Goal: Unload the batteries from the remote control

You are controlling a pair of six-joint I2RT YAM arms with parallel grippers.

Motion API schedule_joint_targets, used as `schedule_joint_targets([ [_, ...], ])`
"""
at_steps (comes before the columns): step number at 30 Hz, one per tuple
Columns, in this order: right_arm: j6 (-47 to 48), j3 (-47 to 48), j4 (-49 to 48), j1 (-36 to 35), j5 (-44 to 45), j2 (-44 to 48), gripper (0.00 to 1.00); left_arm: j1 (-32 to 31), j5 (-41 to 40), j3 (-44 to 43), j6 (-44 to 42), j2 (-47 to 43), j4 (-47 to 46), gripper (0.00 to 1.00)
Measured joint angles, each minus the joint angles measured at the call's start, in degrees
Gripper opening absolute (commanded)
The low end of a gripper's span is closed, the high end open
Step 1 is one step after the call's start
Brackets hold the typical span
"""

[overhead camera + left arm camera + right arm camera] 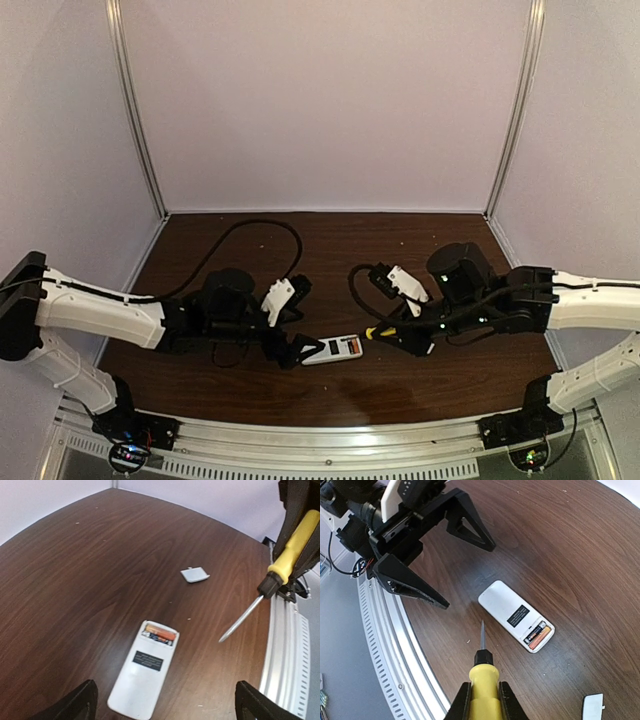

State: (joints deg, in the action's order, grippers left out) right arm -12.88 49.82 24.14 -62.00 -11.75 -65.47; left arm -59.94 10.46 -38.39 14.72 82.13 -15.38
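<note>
The white remote control (142, 675) lies back up on the table, its battery bay open. An orange-copper battery (161, 631) and a dark battery (156, 638) sit side by side in the bay. My left gripper (165, 707) is open, its fingers spread either side of the remote's near end, not touching it. My right gripper (484, 700) is shut on the yellow-handled screwdriver (484, 680), whose tip hangs just off the remote's (512, 612) long edge. The batteries (537, 635) also show in the right wrist view. From above, the remote (335, 348) lies between both grippers.
A small white plastic chip (195, 574) lies on the wood beyond the remote, also seen at the bottom right of the right wrist view (592, 707). The metal rail (385, 645) runs along the table's near edge. A black cable (250, 235) loops behind the left arm.
</note>
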Motion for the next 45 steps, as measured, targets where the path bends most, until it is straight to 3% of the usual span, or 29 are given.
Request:
schedule_joint_targets([
  [9,-2.08,-0.72,-1.57,3.39,2.64,0.0,0.0,0.28,-16.41,5.25,0.66,-2.01,-4.09,0.97],
  [14,-2.36,-0.72,-2.38,4.02,3.06,0.0,0.0,1.36,-19.67,5.25,1.16,-0.5,-4.15,0.97],
  [31,-2.12,1.77,-3.02,4.26,5.81,-2.93,0.0,1.4,-5.57,14.34,-4.37,-0.44,-14.19,0.97],
  [45,-1.86,3.43,-3.3,4.26,5.27,-4.7,0.0,1.4,-0.79,16.79,-7.96,4.92,-22.56,0.97],
])
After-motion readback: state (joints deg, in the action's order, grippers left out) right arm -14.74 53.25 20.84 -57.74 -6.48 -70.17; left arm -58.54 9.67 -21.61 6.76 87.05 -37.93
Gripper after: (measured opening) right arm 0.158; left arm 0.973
